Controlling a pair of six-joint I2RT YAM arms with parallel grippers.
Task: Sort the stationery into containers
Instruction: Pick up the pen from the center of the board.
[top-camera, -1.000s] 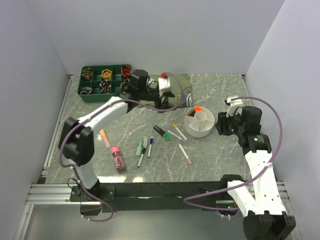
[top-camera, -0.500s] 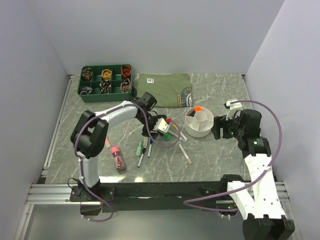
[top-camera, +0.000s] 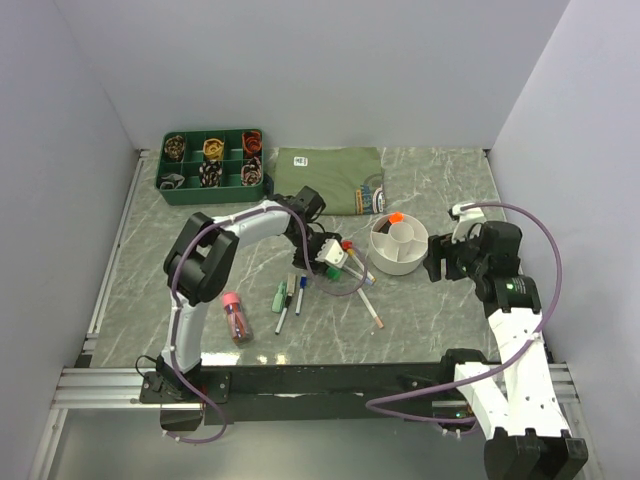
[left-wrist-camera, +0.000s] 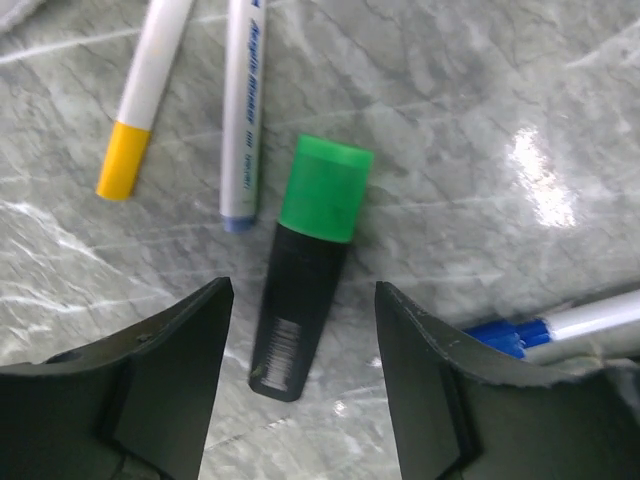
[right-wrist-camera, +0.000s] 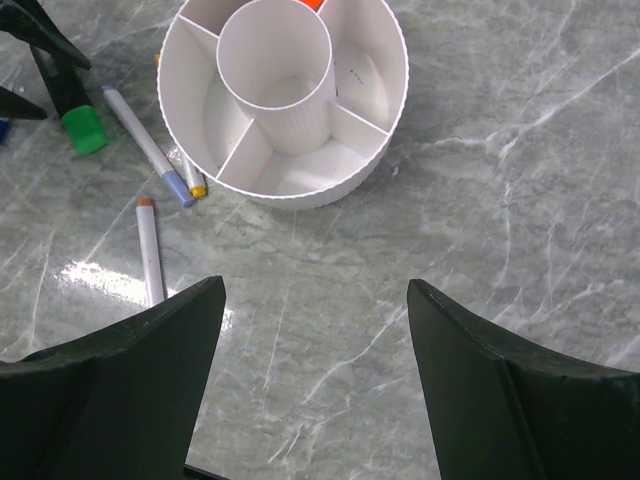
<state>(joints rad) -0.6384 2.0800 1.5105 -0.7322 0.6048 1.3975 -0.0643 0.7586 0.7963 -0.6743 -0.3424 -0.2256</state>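
A second ago the left arm was higher up, just in front of the folded olive-green cloth (top-camera: 328, 180) at 12 o'clock of the counter (top-camera: 440, 315). Now it has come down to the group of pens in the middle. The left end effector (top-camera: 331, 256) hangs low over a black highlighter with a green cap (left-wrist-camera: 305, 265). The highlighter lies flat on the counter, with its cap pointing to about 1 o'clock in the left wrist view. The fingers stand released on both sides of it, with a gap on each side, so nothing is grasped yet.

A white pen with a yellow cap (left-wrist-camera: 140, 110) and a white pen with a blue-grey tip (left-wrist-camera: 243, 110) lie just beside it, at 11 o'clock.

The right end effector (right-wrist-camera: 312, 295) has spread its fingers and is empty. It waits near the white round plastic organiser (right-wrist-camera: 330, 185), at about 3 o'clock of it in the top view.

The organiser holds only one orange-topped piece (top-camera: 396, 217), in a ring compartment at its 12 o'clock. I judge that the sorting is at its beginning and that the highlighter is the next piece. The neighbouring pens may be pushed when the fingers close.
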